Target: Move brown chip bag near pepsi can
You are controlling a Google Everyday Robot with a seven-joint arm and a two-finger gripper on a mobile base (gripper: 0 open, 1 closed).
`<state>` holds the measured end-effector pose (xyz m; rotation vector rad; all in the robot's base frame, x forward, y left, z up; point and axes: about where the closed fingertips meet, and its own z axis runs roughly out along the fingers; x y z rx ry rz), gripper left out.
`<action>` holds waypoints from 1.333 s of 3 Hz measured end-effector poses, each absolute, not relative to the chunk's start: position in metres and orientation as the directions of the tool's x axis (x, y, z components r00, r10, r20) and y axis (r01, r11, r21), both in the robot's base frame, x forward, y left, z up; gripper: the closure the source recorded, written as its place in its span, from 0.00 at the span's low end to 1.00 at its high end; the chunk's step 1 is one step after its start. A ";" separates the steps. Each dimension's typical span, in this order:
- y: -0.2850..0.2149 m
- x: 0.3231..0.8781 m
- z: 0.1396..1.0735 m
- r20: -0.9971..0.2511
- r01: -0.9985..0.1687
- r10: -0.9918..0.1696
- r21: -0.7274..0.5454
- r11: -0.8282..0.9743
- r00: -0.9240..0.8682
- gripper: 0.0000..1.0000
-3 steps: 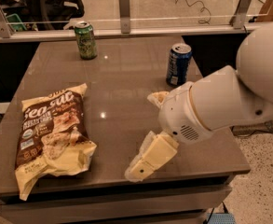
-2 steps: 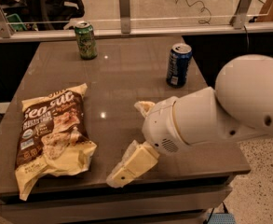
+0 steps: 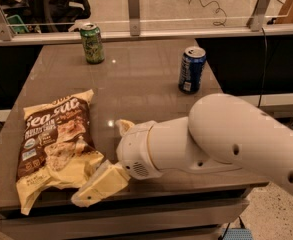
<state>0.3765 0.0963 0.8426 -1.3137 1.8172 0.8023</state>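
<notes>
The brown chip bag (image 3: 51,146) lies flat on the front left of the grey table (image 3: 141,89), its "Sea Salt" front facing up. The pepsi can (image 3: 191,70) stands upright at the table's right, far from the bag. My gripper (image 3: 102,162) is low over the table just right of the bag's lower right corner. It is open, with one cream finger (image 3: 122,126) behind and the other finger (image 3: 97,185) at the front edge next to the bag's corner. It holds nothing.
A green can (image 3: 92,44) stands upright at the table's back left. A glass barrier with metal posts (image 3: 133,11) runs along the back edge. My white arm (image 3: 236,134) covers the table's front right. The front edge is close under the gripper.
My arm has swung left across the table's front, bringing the open gripper from the right middle up to the bag's lower right corner. The bag and both cans have not moved.
</notes>
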 end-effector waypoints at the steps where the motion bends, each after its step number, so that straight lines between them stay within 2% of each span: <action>1: 0.128 0.367 0.846 -0.870 -0.952 -0.435 0.111 0.285 -0.232 0.00; 2: 0.147 0.361 0.840 -0.882 -0.950 -0.419 0.089 0.300 -0.215 0.17; 4: 0.138 0.372 0.847 -0.875 -0.935 -0.467 -0.051 0.352 -0.128 0.63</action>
